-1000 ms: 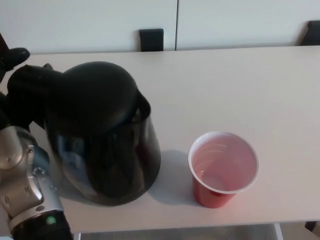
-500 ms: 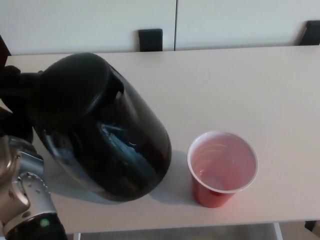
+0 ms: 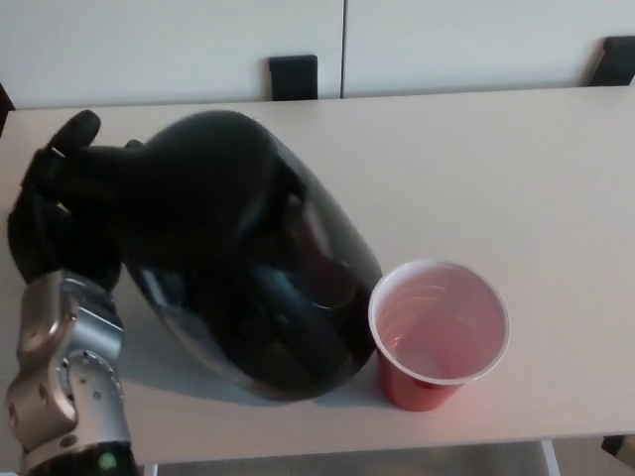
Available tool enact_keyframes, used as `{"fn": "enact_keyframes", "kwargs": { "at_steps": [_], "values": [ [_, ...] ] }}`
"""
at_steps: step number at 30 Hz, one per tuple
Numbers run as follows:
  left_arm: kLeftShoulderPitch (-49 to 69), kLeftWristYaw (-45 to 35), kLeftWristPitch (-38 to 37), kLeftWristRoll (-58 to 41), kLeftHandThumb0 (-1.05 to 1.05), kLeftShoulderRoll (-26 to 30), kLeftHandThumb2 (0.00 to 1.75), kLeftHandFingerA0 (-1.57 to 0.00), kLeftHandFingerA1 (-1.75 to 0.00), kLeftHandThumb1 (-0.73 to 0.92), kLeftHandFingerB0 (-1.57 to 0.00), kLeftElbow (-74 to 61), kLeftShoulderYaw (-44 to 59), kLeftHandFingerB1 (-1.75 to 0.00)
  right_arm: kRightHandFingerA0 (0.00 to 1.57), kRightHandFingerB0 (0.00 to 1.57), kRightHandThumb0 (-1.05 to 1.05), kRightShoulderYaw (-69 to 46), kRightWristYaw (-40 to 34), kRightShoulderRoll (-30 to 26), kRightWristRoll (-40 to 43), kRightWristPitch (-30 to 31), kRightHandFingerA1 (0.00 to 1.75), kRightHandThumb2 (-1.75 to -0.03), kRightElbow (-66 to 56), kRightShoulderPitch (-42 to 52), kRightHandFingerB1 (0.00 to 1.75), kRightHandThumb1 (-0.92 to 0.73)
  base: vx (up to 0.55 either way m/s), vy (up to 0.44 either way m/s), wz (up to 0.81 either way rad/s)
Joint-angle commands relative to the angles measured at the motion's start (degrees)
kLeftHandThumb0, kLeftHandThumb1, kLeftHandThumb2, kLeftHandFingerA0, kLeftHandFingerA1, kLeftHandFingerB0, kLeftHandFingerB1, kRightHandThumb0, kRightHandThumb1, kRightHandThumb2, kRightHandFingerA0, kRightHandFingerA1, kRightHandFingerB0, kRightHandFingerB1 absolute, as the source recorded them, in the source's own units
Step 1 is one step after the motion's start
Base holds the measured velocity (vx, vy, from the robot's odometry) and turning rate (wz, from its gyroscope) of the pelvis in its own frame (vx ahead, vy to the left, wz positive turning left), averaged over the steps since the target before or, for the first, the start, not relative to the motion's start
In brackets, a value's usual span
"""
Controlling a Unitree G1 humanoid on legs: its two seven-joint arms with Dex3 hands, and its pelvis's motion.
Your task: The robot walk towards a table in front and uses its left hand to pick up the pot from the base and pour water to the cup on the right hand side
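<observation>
The pot [image 3: 253, 268] is a glossy black kettle, and it hangs tilted over the desk [image 3: 536, 169], its top leaning toward my left side and its broad base swung down toward the cup [image 3: 439, 332]. Its dark, partly see-through wall shows reddish and pale reflections, but I cannot tell whether there is water behind it. The lower right edge of the pot sits just beside the cup's white rim, close enough that I cannot say whether they touch. The cup is red outside with a pink inside, standing upright near the front edge of the desk, to the right of the pot. I see a paler patch at its bottom, but I cannot make out whether that is liquid. No stream shows between the pot and the cup. My left hand [image 3: 60, 213] is at the pot's handle side, on the left of the picture, with my black fingers [image 3: 74, 129] wrapped around the handle and clenched on it, carrying the pot. My silver forearm [image 3: 64, 382] comes up from the bottom left corner. My right hand does not show anywhere in the head view.
</observation>
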Motion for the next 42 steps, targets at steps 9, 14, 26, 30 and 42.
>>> {"fn": "enact_keyframes", "kwargs": {
  "at_steps": [9,14,26,30,42],
  "values": [
    [2.17,-12.11,-10.48,5.56,-0.81,16.51,0.85,0.0,0.0,0.48,0.0,-11.7,-15.49,-0.07,0.27,0.31,-0.43,-0.2,-0.17,-2.28,0.15,-2.06,0.5,-0.73,-2.35,-4.78,0.53,-0.51,0.0,0.0,0.0],
    [1.22,-13.33,-10.13,4.25,-0.82,19.61,0.86,0.0,0.0,0.48,0.0,-14.21,-15.69,-0.06,0.28,0.33,-0.44,0.15,-0.61,-2.28,-0.48,-3.03,0.51,-0.74,-1.14,-5.27,0.55,-0.48,0.0,0.0,0.0],
    [-5.52,-30.55,7.02,-2.56,-0.61,43.51,0.75,0.0,-0.07,0.38,-0.01,-13.65,-14.1,-0.11,0.27,0.31,-0.44,0.18,0.34,-3.25,-0.31,-2.38,0.51,-0.74,-1.74,-6.26,0.55,-0.49,0.0,0.0,0.0],
    [-2.87,-32.11,6.67,-3.61,-0.65,45.35,0.75,0.0,-0.04,0.4,0.0,-12.52,-13.66,-0.05,0.26,0.3,-0.46,0.46,0.44,-2.97,-0.51,-2.76,0.5,-0.74,-1.48,-6.05,0.55,-0.49,0.0,0.0,0.0],
    [-2.61,-22.85,1.94,2.47,-0.19,36.99,0.58,-0.73,-1.04,0.59,-0.62,-9.97,-15.79,-1.18,0.29,0.35,-0.37,0.16,0.3,-2.66,-0.09,-3.26,0.44,-0.57,-1.37,-6.19,0.51,-0.59,0.0,0.0,0.0]
  ]
}}
